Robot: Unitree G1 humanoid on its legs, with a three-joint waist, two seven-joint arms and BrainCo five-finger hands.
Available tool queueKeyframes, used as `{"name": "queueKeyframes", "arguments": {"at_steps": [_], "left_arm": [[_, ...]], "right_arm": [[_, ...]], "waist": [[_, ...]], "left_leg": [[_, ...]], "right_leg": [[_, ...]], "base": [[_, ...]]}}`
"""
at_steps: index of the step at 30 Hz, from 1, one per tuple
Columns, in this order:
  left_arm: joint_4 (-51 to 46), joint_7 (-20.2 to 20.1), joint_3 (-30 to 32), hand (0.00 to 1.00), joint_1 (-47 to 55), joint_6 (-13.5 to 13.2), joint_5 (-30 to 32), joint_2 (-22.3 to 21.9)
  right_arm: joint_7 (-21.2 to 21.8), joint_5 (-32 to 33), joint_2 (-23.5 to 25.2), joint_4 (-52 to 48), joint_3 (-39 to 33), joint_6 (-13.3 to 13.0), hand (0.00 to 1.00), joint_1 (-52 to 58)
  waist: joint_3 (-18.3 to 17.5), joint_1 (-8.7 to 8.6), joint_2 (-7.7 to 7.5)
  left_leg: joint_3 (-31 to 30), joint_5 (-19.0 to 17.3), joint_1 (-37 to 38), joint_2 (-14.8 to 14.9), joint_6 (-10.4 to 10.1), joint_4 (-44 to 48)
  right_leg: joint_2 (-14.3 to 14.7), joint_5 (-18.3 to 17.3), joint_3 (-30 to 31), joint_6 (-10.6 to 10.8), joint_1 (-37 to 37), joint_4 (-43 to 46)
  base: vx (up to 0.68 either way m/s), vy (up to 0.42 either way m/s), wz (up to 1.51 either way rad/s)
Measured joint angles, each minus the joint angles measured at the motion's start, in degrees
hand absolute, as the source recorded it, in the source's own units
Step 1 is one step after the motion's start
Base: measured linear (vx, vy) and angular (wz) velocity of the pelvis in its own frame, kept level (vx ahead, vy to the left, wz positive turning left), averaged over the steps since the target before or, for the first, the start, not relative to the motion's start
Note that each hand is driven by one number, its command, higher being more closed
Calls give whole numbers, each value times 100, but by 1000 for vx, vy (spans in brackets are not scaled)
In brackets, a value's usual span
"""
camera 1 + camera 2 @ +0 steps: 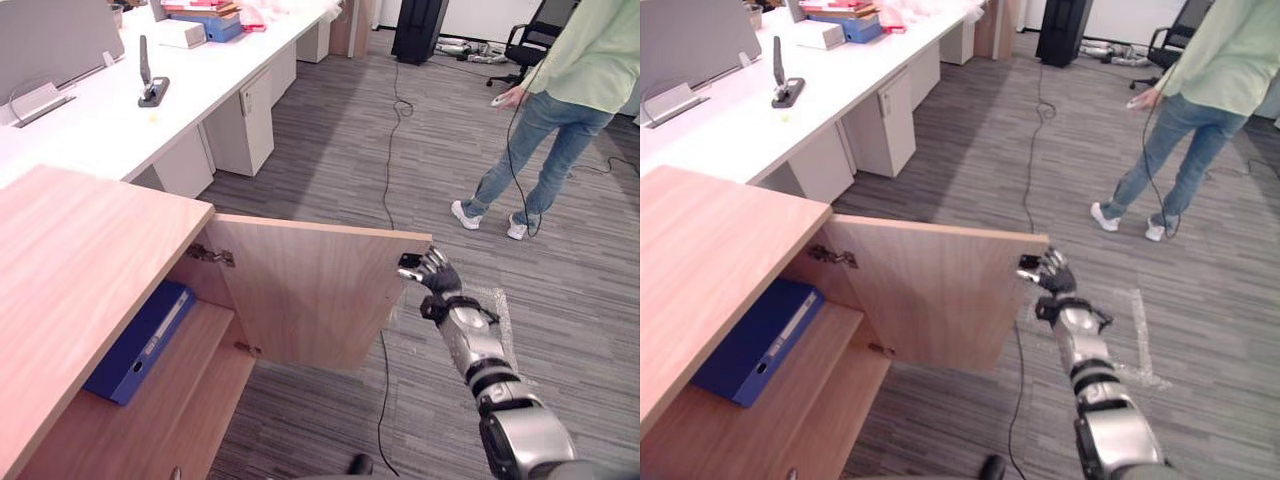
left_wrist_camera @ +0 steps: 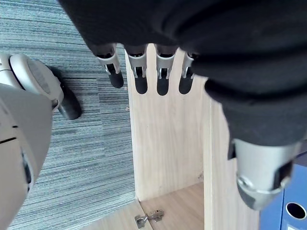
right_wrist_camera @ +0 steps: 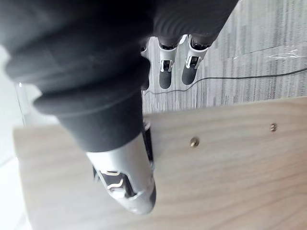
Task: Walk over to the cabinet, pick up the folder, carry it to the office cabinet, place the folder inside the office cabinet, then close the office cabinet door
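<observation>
Lying flat on the shelf inside the cabinet (image 1: 70, 260), the blue folder (image 1: 140, 343) is placed and no hand is on it, so by my read only the closing step is left. The door (image 1: 310, 290) swings wide out from the cabinet. At the door's upper free corner, the far end from the cabinet, is the right hand (image 1: 425, 272). Its fingers run fairly straight past the top edge and its thumb lies against the face, so it looks released rather than clenched. The left hand (image 2: 140, 76) hangs at the cabinet's open front, fingers relaxed, empty. A person (image 1: 560, 110) stands well apart from the cabinet. Next call: push that corner round toward the cabinet until the door shuts flush, keeping fingers out of the gap.
</observation>
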Motion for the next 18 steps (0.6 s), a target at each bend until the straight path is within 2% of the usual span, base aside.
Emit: {"name": "queueKeyframes", "arguments": {"at_steps": [2, 11, 14, 16, 18], "left_arm": [[-9, 1, 122, 0, -7, -2, -73, 5], [-5, 8, 373, 0, -29, -2, -115, 152], [2, 59, 558, 0, 18, -2, -132, 236], [6, 70, 613, 0, 32, 3, -137, 236], [6, 69, 612, 0, 1, 12, -137, 236]], "right_arm": [[-77, 8, -66, 272, 17, 7, 0, -433], [-20, 291, -246, 1009, 136, 91, 0, -940], [2, 456, -544, 1008, 1122, 133, 0, -1037], [458, -71, -1052, 946, 2288, 261, 0, -1107], [678, -288, -1201, 900, 2836, 326, 0, -1098]], "waist": [[30, 70, 12], [87, 73, -19], [170, 76, -38], [172, 64, -40], [171, 52, -42]], "left_leg": [[-44, 0, 19, -14, 0, -20], [-350, 50, 22, -68, 5, -58], [-414, 140, 14, -33, -73, -187], [-407, 142, 17, 38, -105, -191], [-399, 141, 20, 90, -133, -192]], "right_leg": [[-9, 2, -20, -1, 20, 1], [-66, 1, -163, 4, 122, 0], [-38, -62, -234, 23, 87, -1], [34, -88, -233, -11, 83, 0], [90, -109, -232, -42, 82, 0]], "base": [[56, 47, 5], [3, 38, 10], [-111, -24, 6], [-52, -36, -5], [-7, -37, -4]]}}
